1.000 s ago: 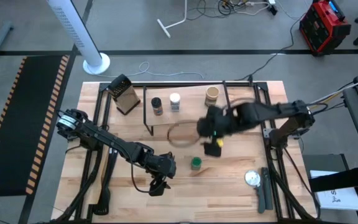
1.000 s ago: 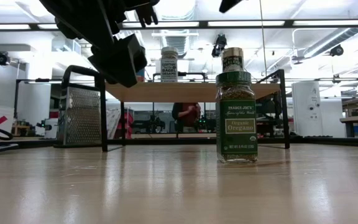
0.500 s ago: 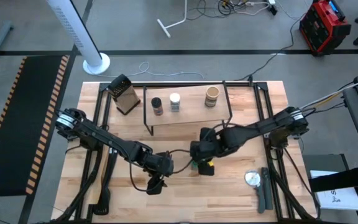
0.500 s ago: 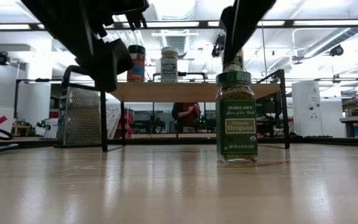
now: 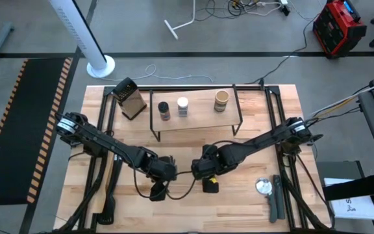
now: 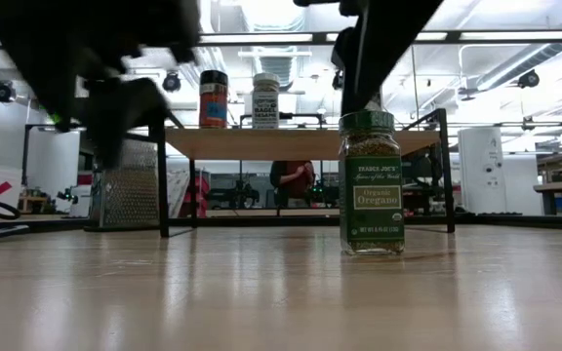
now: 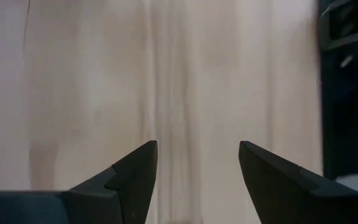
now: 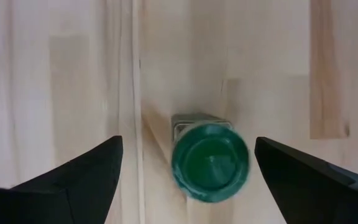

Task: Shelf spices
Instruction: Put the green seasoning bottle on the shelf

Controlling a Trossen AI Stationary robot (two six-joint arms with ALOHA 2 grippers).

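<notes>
The green-lidded oregano jar (image 6: 371, 183) stands upright on the table in front of the shelf (image 5: 197, 120); the right wrist view shows its lid (image 8: 210, 163) from above. My right gripper (image 8: 188, 142) is open over the jar, pointing down, one finger on either side of the lid and clear of it. In the high view it (image 5: 204, 170) hides the jar. The dark-lidded jar (image 5: 163, 108), the white-lidded jar (image 5: 182, 104) and the tan jar (image 5: 221, 99) stand on the shelf's wooden board. My left gripper (image 7: 197, 146) is open and empty over bare table, left of the jar (image 5: 156, 190).
A metal grater (image 5: 130, 99) stands at the shelf's far left corner. A round silver disc (image 5: 263, 186) and a dark tool (image 5: 274, 205) lie at the near right. A person (image 6: 294, 180) shows in the room behind the shelf.
My right gripper has come from beside the shelf toward the table's near edge and a little left, and down, and now stands over the green-lidded jar. My left gripper has shifted a little toward the table's left. The jar has stayed in place.
</notes>
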